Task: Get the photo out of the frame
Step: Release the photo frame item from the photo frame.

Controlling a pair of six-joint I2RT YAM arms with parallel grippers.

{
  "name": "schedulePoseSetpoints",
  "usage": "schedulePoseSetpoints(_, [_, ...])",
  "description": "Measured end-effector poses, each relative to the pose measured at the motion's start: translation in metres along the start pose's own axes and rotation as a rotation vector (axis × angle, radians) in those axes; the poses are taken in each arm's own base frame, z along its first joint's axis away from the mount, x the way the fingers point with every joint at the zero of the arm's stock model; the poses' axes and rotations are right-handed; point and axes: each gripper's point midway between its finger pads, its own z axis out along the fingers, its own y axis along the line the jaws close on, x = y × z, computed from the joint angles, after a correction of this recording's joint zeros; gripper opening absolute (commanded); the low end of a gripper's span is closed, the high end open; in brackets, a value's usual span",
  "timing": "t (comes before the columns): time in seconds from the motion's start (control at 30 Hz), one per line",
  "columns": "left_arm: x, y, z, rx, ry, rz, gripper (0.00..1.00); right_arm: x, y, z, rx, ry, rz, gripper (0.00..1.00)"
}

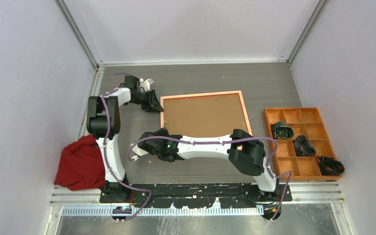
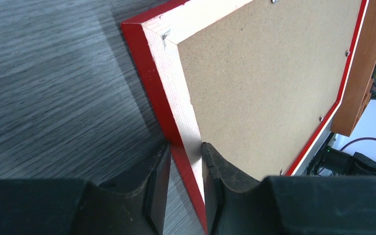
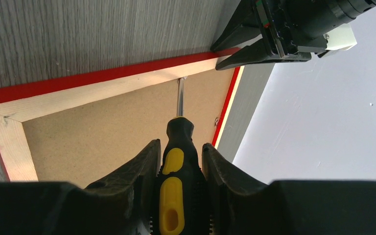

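Observation:
The red frame [image 1: 246,115] lies face down mid-table, its brown backing board [image 1: 203,115] up. The photo is hidden beneath the board. My left gripper [image 1: 152,102] is at the frame's far left corner. In the left wrist view the left gripper [image 2: 186,147] is shut on the frame's red rail [image 2: 147,63], one finger outside and one against the board's [image 2: 259,83] side. My right gripper [image 3: 180,144] is shut on a black and yellow screwdriver [image 3: 176,166]. Its metal tip touches a small tab at the board's [image 3: 103,127] edge by the rail [image 3: 103,76]. In the top view the right gripper [image 1: 157,134] is at the near left corner.
An orange compartment tray [image 1: 320,169] holding dark items stands at the right, close to the frame. It also shows in the left wrist view [image 2: 367,58]. A red cloth [image 1: 81,161] lies at the left near edge by the left arm's base. Walls enclose the table.

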Motion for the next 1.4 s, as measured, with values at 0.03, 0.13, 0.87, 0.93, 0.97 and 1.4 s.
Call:
schedulePoseSetpoints(0.03, [0.0,0.0,0.0,-0.004,0.0,-0.002,0.27,0.0,0.0,0.0,0.0,0.0,0.004,0.01])
schedulePoseSetpoints(0.13, [0.0,0.0,0.0,-0.014,0.005,-0.013,0.23,0.0,0.0,0.0,0.001,0.001,0.015,0.01])
schedulePoseSetpoints(0.87, [-0.014,-0.004,0.005,-0.096,-0.012,0.029,0.16,0.006,-0.017,0.012,0.083,0.069,0.177,0.01])
schedulePoseSetpoints(0.93, [-0.017,-0.004,0.006,-0.114,-0.016,0.041,0.15,0.007,-0.02,0.013,0.095,0.075,0.209,0.01])
schedulePoseSetpoints(0.97, [-0.018,-0.004,0.006,-0.12,-0.017,0.045,0.15,0.008,-0.021,0.014,0.099,0.078,0.222,0.01])
schedulePoseSetpoints(1.4, [-0.02,-0.006,0.007,-0.201,-0.003,0.061,0.14,0.056,-0.053,0.025,0.238,0.195,0.524,0.01])
